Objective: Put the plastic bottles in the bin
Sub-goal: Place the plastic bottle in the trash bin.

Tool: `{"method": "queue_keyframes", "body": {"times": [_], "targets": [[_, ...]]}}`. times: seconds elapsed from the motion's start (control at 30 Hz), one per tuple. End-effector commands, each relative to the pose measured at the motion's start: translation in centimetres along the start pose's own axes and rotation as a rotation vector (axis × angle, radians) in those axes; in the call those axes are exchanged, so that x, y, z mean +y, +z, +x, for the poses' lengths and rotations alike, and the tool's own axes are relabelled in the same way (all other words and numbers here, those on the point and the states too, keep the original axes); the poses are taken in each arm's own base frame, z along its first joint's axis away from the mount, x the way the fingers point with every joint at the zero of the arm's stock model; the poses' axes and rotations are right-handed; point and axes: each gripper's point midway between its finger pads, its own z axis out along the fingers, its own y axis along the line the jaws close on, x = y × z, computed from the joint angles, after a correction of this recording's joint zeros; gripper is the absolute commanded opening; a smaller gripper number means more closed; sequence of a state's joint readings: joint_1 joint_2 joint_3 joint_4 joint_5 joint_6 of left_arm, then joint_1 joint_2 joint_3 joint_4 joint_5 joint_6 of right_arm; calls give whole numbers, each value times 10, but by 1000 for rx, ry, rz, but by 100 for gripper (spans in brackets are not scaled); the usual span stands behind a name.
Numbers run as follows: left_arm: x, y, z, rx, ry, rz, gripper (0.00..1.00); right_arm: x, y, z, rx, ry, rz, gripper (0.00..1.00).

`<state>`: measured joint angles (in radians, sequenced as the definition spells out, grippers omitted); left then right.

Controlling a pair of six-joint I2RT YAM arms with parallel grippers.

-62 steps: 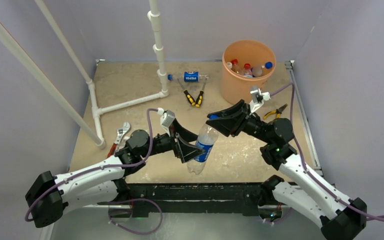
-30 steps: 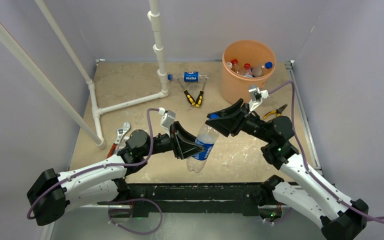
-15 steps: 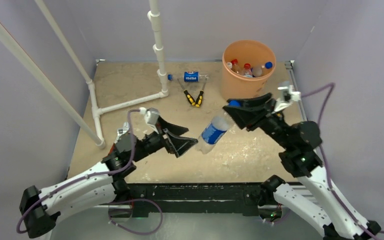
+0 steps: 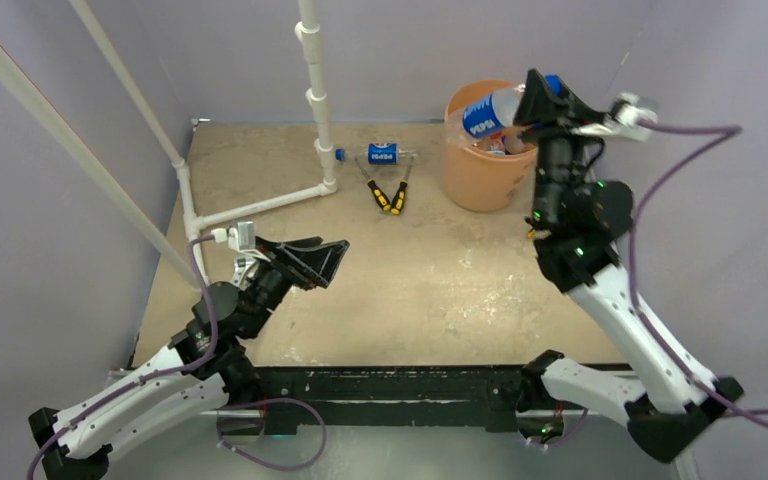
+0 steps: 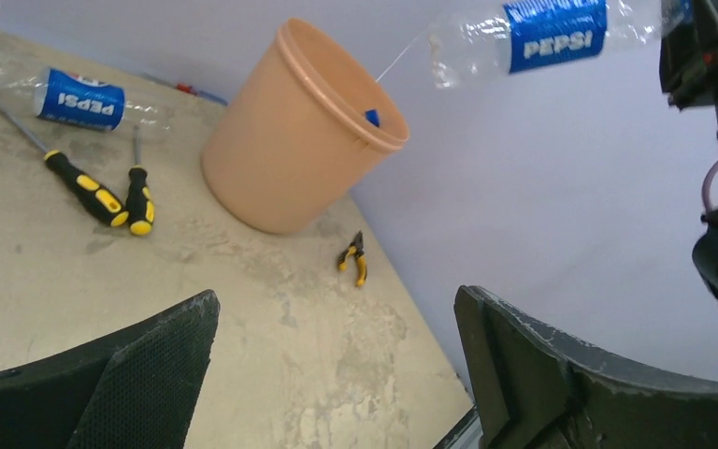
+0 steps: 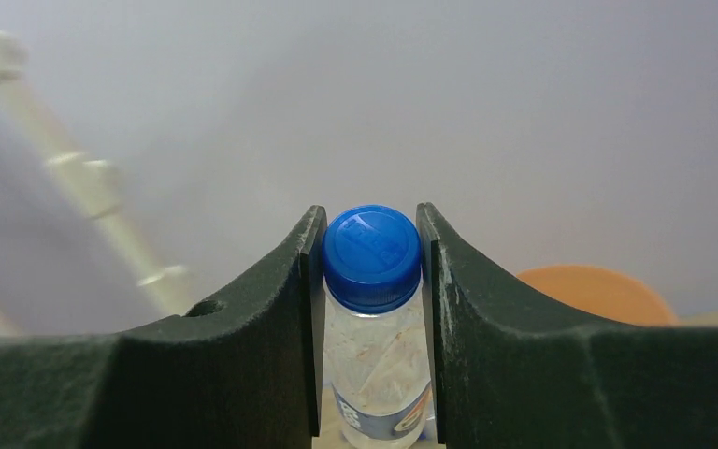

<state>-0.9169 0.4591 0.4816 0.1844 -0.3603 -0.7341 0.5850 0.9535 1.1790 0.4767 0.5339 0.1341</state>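
Bottle (image 4: 486, 112) now raised over bin (image 4: 475, 175).

Top external: I had it fixed high above and behind the arm bases. It faced down and forward over the whole counter (image 4: 440, 290), near edge at the bottom. It was the widest and farthest view.

Left wrist: I had it low over the near-left part of the counter. It looked past the left gripper (image 5: 337, 309) toward the far-right corner, at middle distance. It shared the bin (image 5: 280, 159), the raised bottle (image 5: 556, 36) and the yellow-handled pliers (image 5: 84, 190) with the top view.

Right wrist: I had it high by the far-right corner, facing the back wall. It sat very close, with the right gripper (image 6: 369, 213) filling the lower frame. It shared that bottle and the bin's rim with both other views.
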Motion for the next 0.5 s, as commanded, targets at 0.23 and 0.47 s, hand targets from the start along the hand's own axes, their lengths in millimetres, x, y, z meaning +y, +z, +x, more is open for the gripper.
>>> {"method": "queue_keyframes", "body": {"times": [0.23, 0.47], "targets": [[16, -4, 5, -2, -50, -63, 95, -145, 94, 32, -88, -262, 482, 0], [22, -6, 8, 3, -33, -81, 95, -192, 110, 87, 48, -341, 522, 0]]}}
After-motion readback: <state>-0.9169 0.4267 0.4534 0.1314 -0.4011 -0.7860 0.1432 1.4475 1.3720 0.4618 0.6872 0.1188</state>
